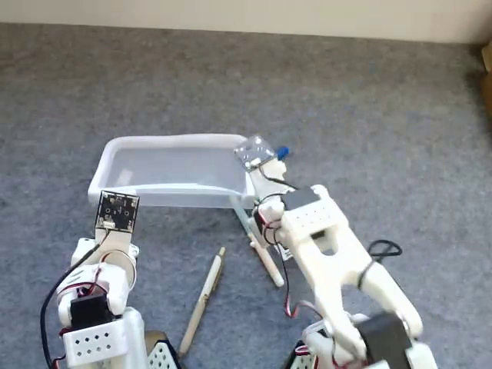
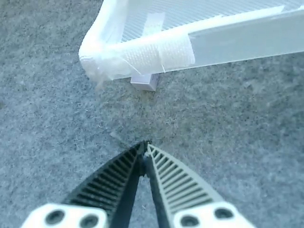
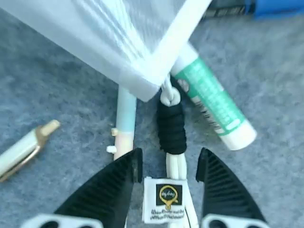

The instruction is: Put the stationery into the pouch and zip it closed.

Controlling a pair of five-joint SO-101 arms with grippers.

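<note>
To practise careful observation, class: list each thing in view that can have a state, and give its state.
Left gripper: shut, empty.
Right gripper: open, pull cord between its jaws.
Pouch: flat on the carpet; zip state unclear.
Glue stick: lying outside the pouch.
Gold-tipped pen: lying outside the pouch.

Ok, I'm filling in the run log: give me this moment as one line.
left tool shut by pouch corner | right tool open over pull cord | pen, glue stick outside pouch
</note>
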